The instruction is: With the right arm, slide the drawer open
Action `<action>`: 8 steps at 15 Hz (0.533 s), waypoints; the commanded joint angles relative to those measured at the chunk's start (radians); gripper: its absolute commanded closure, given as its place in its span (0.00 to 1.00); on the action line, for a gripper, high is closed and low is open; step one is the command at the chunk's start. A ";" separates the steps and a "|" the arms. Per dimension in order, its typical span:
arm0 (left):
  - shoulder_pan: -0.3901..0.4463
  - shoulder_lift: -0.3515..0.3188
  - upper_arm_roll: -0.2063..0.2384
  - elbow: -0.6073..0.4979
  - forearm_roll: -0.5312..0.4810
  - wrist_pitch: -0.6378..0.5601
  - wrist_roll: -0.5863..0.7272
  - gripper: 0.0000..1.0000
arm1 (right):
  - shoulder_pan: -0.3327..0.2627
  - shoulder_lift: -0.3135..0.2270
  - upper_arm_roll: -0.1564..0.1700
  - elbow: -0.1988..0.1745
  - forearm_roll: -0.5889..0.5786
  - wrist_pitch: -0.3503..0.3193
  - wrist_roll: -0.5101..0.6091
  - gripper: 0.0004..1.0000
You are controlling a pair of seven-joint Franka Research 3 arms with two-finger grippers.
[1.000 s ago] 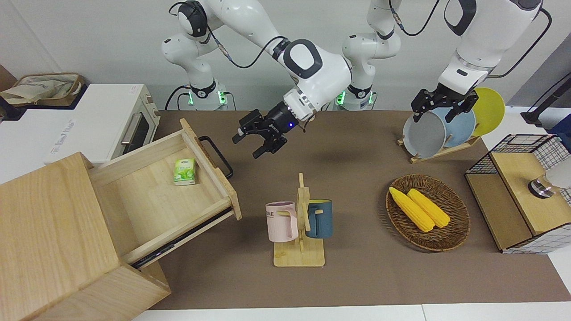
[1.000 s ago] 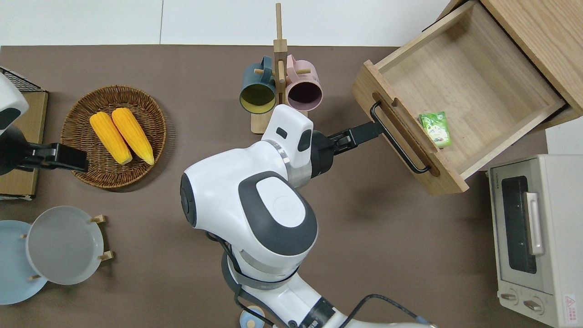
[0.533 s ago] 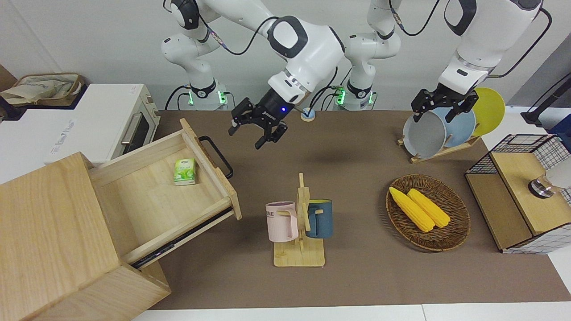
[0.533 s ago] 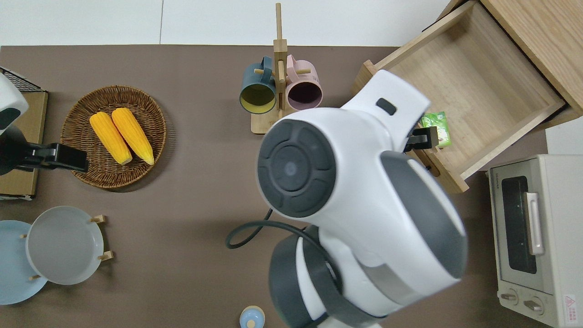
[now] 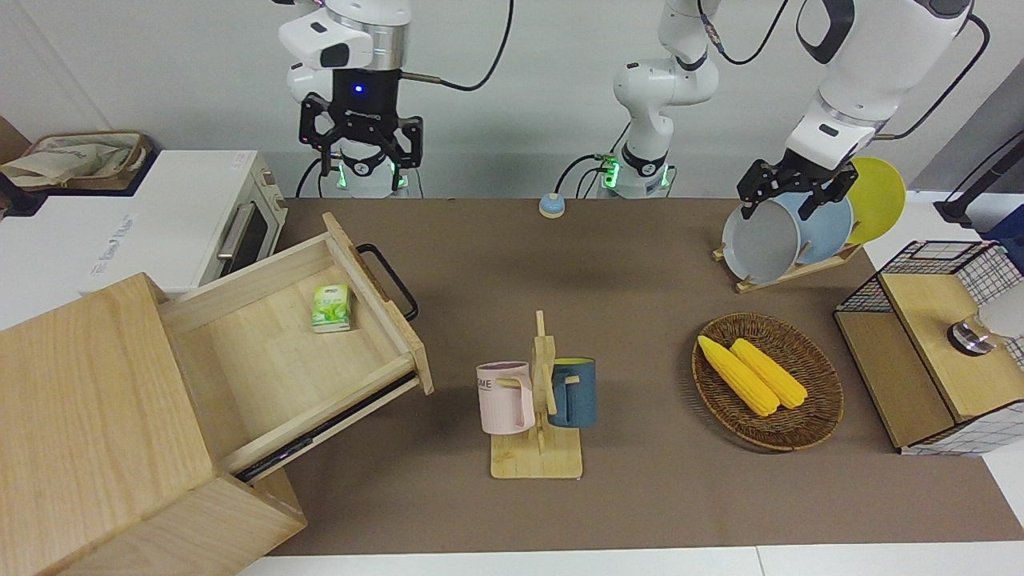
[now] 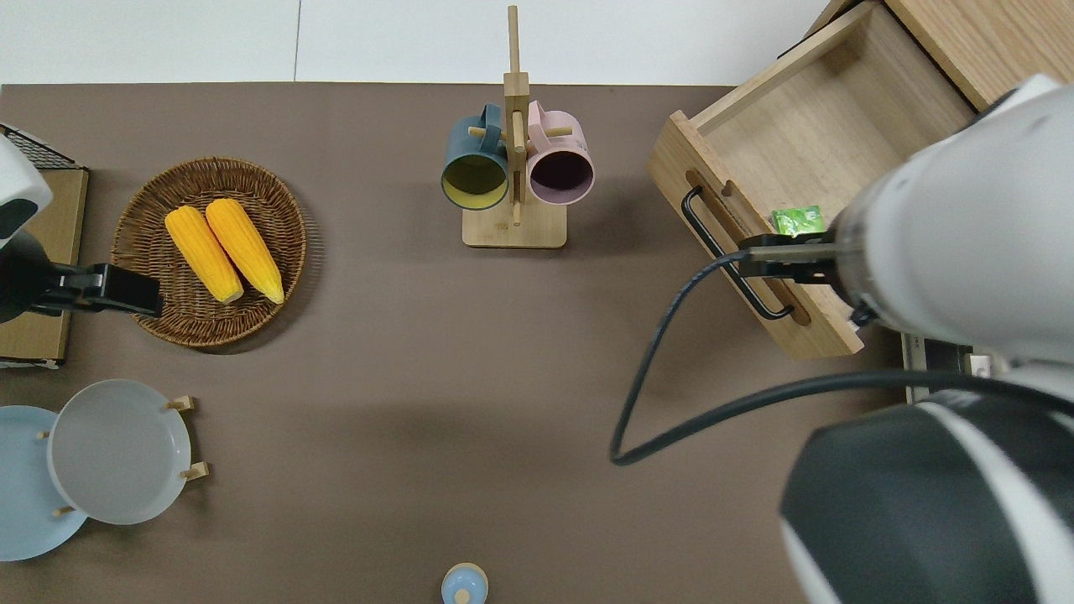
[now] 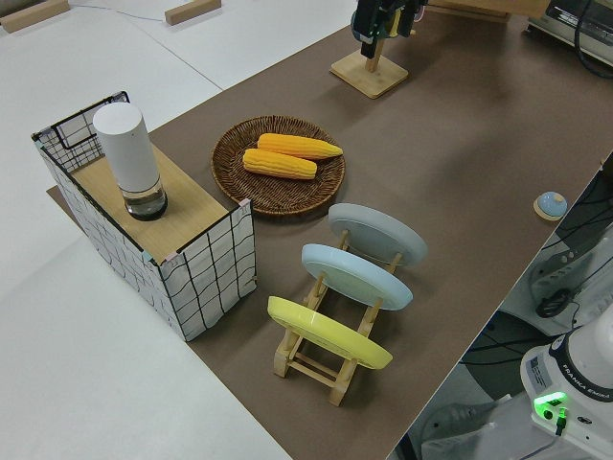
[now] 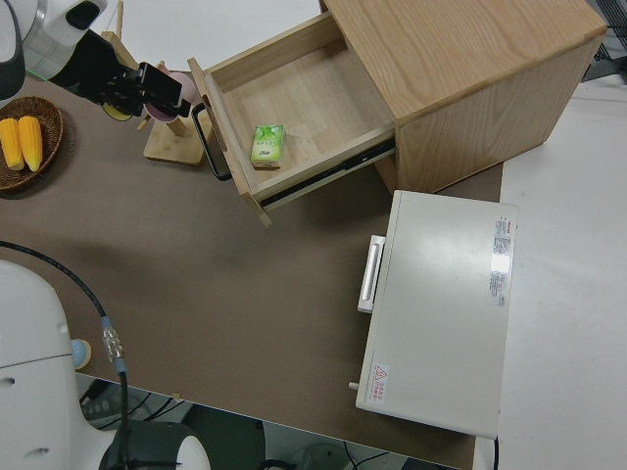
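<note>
The pale-wood drawer [image 5: 296, 360] stands pulled far out of its cabinet [image 5: 88, 416], at the right arm's end of the table. Its black loop handle [image 5: 390, 280] is free, with nothing on it. A small green carton [image 5: 332, 308] lies inside, close to the drawer's front panel. My right gripper [image 5: 360, 164] hangs high in the air with its fingers pointing down, open and empty, well away from the handle. In the overhead view the arm's own body hides it, while the drawer [image 6: 839, 143] and handle [image 6: 728, 252] show. My left arm is parked, its gripper [image 5: 776, 210] open.
A white toaster oven [image 5: 200, 216] sits beside the cabinet, nearer the robots. A mug rack [image 5: 538, 400] with two mugs stands mid-table. A basket of corn [image 5: 766, 380], a plate rack [image 5: 800, 232] and a wire-mesh box [image 5: 936, 344] fill the left arm's end. A small blue knob [image 5: 550, 206] lies near the robots.
My right arm has swung up and back from beside the handle toward its own base, gripper open throughout. The drawer has stayed pulled out. The left arm has not moved.
</note>
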 commanded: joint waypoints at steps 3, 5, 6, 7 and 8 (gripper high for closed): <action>-0.007 -0.004 0.000 0.009 0.018 -0.018 -0.010 0.01 | -0.160 -0.071 -0.056 -0.077 0.180 0.031 -0.227 0.01; -0.007 -0.004 0.000 0.009 0.018 -0.018 -0.010 0.01 | -0.180 -0.070 -0.090 -0.094 0.219 0.040 -0.291 0.01; -0.007 -0.004 0.000 0.010 0.018 -0.018 -0.010 0.01 | -0.198 -0.070 -0.103 -0.112 0.243 0.055 -0.323 0.01; -0.007 -0.004 0.000 0.009 0.018 -0.018 -0.010 0.01 | -0.213 -0.070 -0.113 -0.123 0.269 0.066 -0.354 0.01; -0.007 -0.004 0.000 0.009 0.018 -0.018 -0.010 0.01 | -0.227 -0.067 -0.119 -0.129 0.279 0.076 -0.380 0.01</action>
